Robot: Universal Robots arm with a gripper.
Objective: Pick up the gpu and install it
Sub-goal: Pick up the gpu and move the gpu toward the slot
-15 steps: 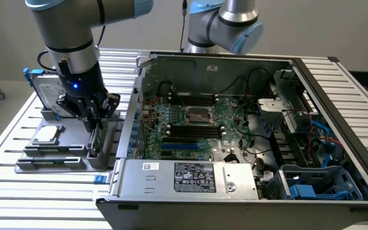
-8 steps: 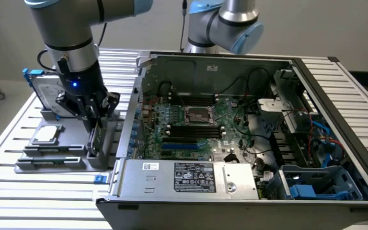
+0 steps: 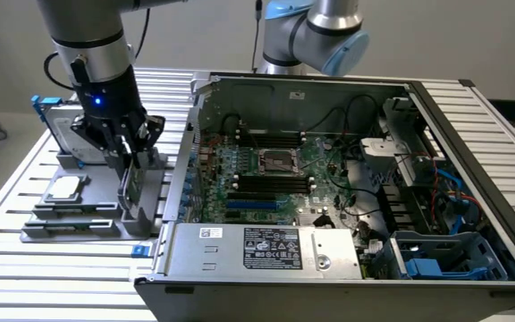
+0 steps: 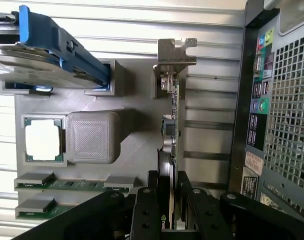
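The gpu (image 3: 131, 182) stands on edge in a slot of the grey holder (image 3: 78, 225), at the exterior view's left, beside the open computer case. My gripper (image 3: 128, 157) comes down on it from above. In the wrist view the gpu (image 4: 171, 125) runs away from me, silver end bracket at its far end, green board on one face and black cooler on the other. My gripper (image 4: 169, 205) is shut on the card's near end, one finger against each face. The card's lower edge still sits among the holder's posts.
The open case with its green motherboard (image 3: 271, 168) lies at the exterior view's right; its perforated rear panel (image 4: 287, 115) is close beside the holder. On the holder are a hard drive in a blue frame (image 4: 61, 45), a processor (image 4: 41, 140) and memory sticks (image 4: 41, 180). A second arm (image 3: 320, 33) stands behind the case.
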